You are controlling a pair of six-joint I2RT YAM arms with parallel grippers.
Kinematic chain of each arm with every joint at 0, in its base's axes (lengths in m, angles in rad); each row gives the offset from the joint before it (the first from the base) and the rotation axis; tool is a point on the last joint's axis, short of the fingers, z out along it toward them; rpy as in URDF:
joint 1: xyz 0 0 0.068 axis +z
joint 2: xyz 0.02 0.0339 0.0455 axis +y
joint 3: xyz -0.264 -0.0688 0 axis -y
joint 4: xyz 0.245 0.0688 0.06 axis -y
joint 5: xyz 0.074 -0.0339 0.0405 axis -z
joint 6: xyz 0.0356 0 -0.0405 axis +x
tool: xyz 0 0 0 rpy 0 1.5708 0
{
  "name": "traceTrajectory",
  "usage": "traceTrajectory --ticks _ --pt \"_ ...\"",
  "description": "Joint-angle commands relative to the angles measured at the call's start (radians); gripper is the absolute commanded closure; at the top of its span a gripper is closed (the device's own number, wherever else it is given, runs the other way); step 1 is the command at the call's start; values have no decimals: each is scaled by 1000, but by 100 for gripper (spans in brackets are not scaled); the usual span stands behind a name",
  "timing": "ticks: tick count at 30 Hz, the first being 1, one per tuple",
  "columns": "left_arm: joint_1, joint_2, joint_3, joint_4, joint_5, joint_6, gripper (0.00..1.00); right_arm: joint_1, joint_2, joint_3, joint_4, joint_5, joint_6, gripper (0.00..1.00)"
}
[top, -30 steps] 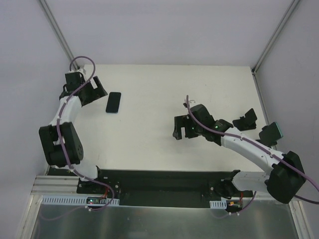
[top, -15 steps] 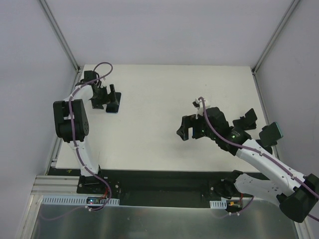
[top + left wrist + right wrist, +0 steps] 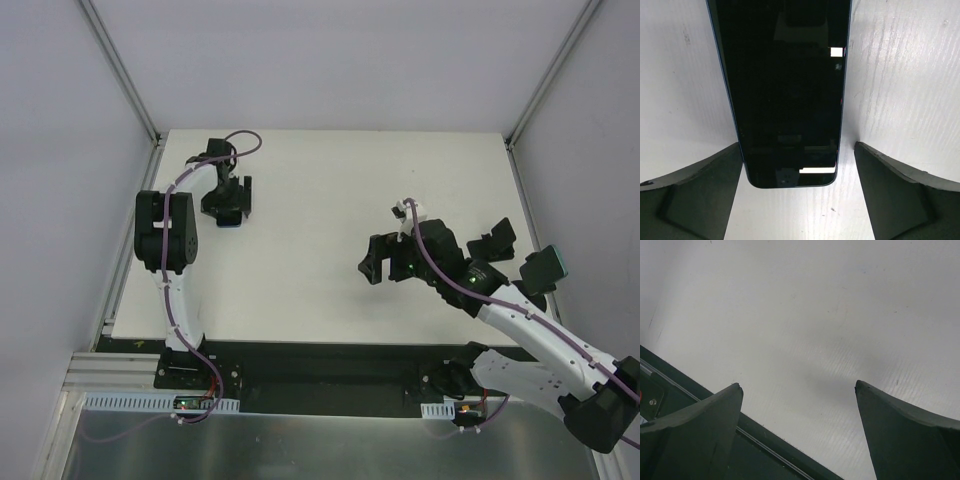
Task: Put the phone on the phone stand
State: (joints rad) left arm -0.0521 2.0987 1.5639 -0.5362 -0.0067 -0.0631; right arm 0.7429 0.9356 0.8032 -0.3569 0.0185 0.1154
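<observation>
The phone (image 3: 787, 90) lies flat on the white table, glossy face up. In the top view only its near end (image 3: 229, 222) shows under my left gripper (image 3: 227, 203). The left gripper (image 3: 797, 200) is open, low over the phone, with one finger on each side of its near end; I see no contact. The phone stand (image 3: 495, 241), a small angled black piece, sits at the far right of the table. My right gripper (image 3: 384, 262) is open and empty above the bare table at centre-right, left of the stand. It also shows in the right wrist view (image 3: 799, 385).
A dark object with a teal edge (image 3: 544, 268) lies near the right table edge, just beyond the stand. The black front rail (image 3: 715, 445) runs under the right gripper's view. White walls and frame posts (image 3: 120, 70) enclose the table.
My left arm has come down and moved a little right, bringing its open gripper low over the phone. My right gripper has risen slightly.
</observation>
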Motion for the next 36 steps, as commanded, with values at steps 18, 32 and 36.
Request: traceTrajectory --ticks 18,32,36 --pt "-75 -8 3 -139 250 -42 83 -4 -23 -4 -47 69 92 4" --pt "-287 -14 -143 41 591 -297 100 -5 83 -36 94 95 349 3" --pt "-311 -32 -165 71 619 -343 100 -60 195 -4 214 95 495 2"
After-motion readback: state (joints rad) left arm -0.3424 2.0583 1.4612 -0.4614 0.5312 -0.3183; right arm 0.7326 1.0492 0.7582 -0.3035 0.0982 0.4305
